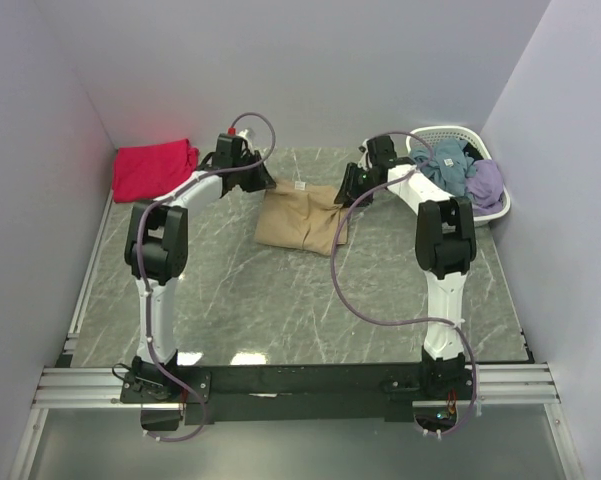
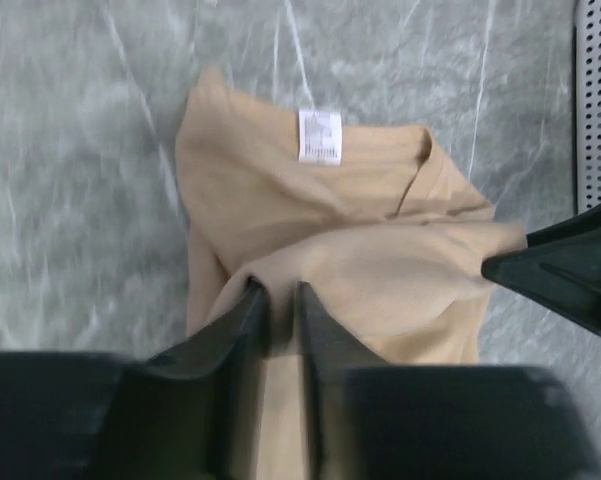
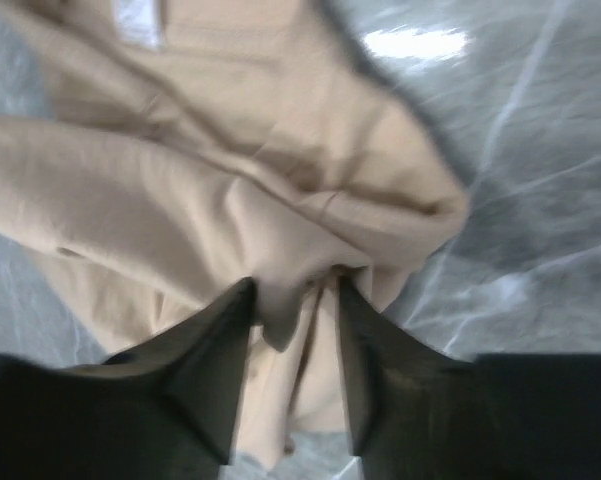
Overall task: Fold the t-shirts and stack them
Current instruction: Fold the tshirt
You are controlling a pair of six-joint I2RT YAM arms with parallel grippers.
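A white lattice basket (image 1: pixel 450 131) heaped with blue and purple clothes (image 1: pixel 460 170) sits in the table's (image 1: pixel 260 300) far right corner, and the red-pink t-shirt (image 1: pixel 155 168) lies folded flat in the far left corner. Only the wrist views show the grips: the left claw (image 2: pixel 280 295) is nearly closed on a fold of the tan t-shirt (image 2: pixel 360 200) below its white neck label (image 2: pixel 320 135), and the right claw (image 3: pixel 292 305) pinches a fold on its other side. The tan t-shirt lies in a rough square near the far edge's middle, between the claws.
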